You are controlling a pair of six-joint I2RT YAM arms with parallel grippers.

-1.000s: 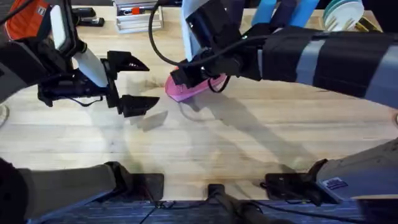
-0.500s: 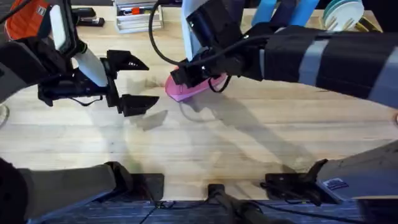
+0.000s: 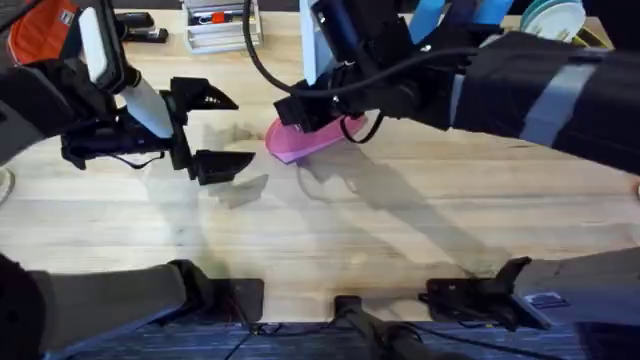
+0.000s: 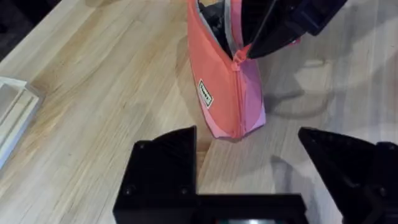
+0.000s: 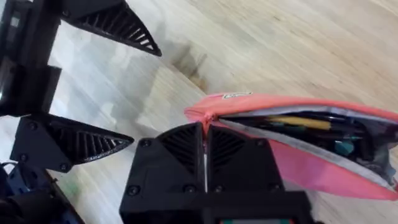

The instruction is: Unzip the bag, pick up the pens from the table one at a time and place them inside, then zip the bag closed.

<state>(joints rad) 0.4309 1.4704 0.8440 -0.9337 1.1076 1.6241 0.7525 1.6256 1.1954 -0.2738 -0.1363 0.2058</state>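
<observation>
Pink pouch (image 3: 310,140) sits on the pale wooden bench (image 3: 330,230), toward the far middle, lying on its long edge with the zipper side up. My right fingers (image 5: 204,163) are pressed flat together right at the closed end of that zipper, and from the right wrist view they seem to be pinching the pull tab, though the tab itself is hidden between them, so I can't swear to it. Beyond them the mouth of the pouch gapes open, its grey lining showing. Inside I can see the yellow-tan pen (image 5: 298,122) lying lengthwise, and beside it the dark pen with the teal accent (image 5: 344,145), both tucked within the opening.

My left fingers (image 3: 208,130) hang above the bench just to the left of the pouch, spread wide apart and holding nothing. From the left wrist view the pouch (image 4: 227,93) stands a little way off from them, not touching, with my right arm's dark fingers (image 4: 273,31) bearing down on its top edge.

At the far edge of the bench stands a small clear rack (image 3: 222,25).
</observation>
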